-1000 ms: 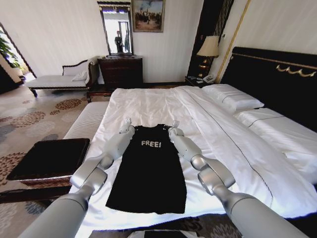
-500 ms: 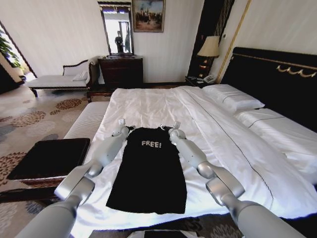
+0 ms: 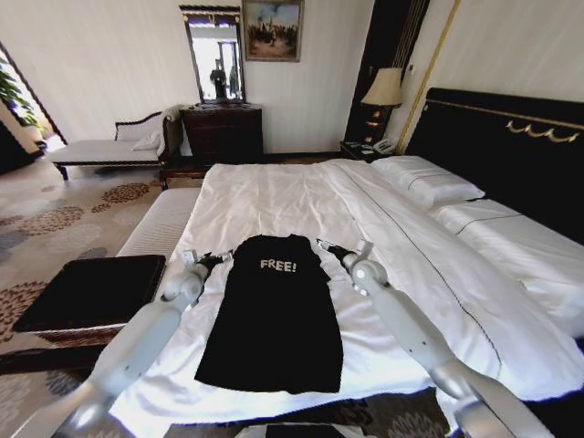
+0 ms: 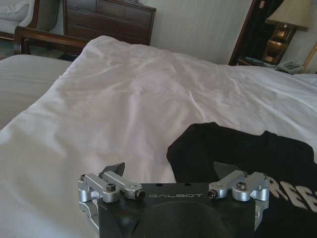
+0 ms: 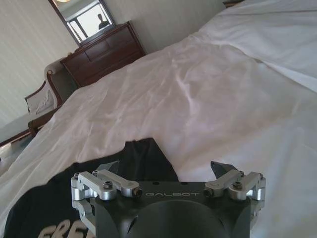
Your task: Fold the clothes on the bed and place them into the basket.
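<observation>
Dresser [image 3: 224,130], lamp [image 3: 384,87], perhaps a telephone [image 3: 385,144].

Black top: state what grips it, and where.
Nothing. The left gripper and right gripper sit open beside the black top's shoulders.

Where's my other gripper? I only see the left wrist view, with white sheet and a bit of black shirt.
Observer: The right gripper is beside the opposite shoulder of the black top, fingers open.
Operator: Is the shirt folded?
Observer: No, it lies spread flat, with the "FREE!" lettering facing up.
Operator: Where's the basket?
Observer: The wicker basket stands on the floor beside the bed, on the robot's left.
</observation>
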`<state>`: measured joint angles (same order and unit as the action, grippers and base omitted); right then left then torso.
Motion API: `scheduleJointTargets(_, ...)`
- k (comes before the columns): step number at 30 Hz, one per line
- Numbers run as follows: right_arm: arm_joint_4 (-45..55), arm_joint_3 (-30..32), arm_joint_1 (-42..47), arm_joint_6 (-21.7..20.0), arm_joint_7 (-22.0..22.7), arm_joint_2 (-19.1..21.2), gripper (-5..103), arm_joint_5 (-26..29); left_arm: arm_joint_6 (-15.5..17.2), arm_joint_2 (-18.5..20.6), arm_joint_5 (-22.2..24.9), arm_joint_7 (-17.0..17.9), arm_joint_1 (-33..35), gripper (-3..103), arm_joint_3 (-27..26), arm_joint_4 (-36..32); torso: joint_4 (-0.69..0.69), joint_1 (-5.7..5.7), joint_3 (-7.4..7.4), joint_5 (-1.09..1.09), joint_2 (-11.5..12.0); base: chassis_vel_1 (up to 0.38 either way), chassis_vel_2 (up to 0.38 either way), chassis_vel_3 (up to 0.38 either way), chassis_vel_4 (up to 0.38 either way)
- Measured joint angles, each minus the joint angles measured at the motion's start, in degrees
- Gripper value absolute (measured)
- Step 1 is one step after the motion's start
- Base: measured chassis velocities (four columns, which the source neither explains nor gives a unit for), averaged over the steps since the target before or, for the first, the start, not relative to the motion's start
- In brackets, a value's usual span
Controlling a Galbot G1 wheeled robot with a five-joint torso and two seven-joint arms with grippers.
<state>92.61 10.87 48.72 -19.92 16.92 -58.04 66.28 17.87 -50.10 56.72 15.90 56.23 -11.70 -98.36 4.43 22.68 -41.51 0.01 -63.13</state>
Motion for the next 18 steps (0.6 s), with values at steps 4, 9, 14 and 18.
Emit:
scheduleJointTargets(4, 7.6, 7.0, 10.2, -0.6, 0.1, 0.2, 100, -0.1, -0.7, -0.6, -2.2, -1.1, 11.6, 100, -8.4, -8.0, 0.01, -0.01, 0.01, 0.01, 0.0, 0.0, 0.0, 0.0, 0.0)
scheduleJointTargets(9, 14.8, 15.2, 23.5, -1.9, -0.5, -0.8, 100, -0.2, -1.2, -4.6, -3.7, -2.9, 24.0, 100, -15.8, -13.6, 0.04, -0.01, 0.01, 0.02, 0.0, 0.0, 0.0, 0.0, 0.0)
scheduleJointTargets(14, 21.0, 21.4, 35.3, -2.7, -2.6, -2.1, 100, -0.6, -1.9, -9.3, -5.5, -5.1, 32.5, 100, -21.2, -16.6, 0.05, 0.0, 0.01, -0.01, 0.0, 0.0, 0.0, 0.0, 0.0)
scheduleJointTargets(18, 25.5, 23.9, 41.9, -3.8, -4.0, -4.0, 100, 0.1, -2.3, -12.5, -5.5, -5.9, 38.0, 99, -25.1, -19.8, 0.02, -0.01, 0.0, -0.01, 0.0, 0.0, 0.0, 0.0, 0.0)
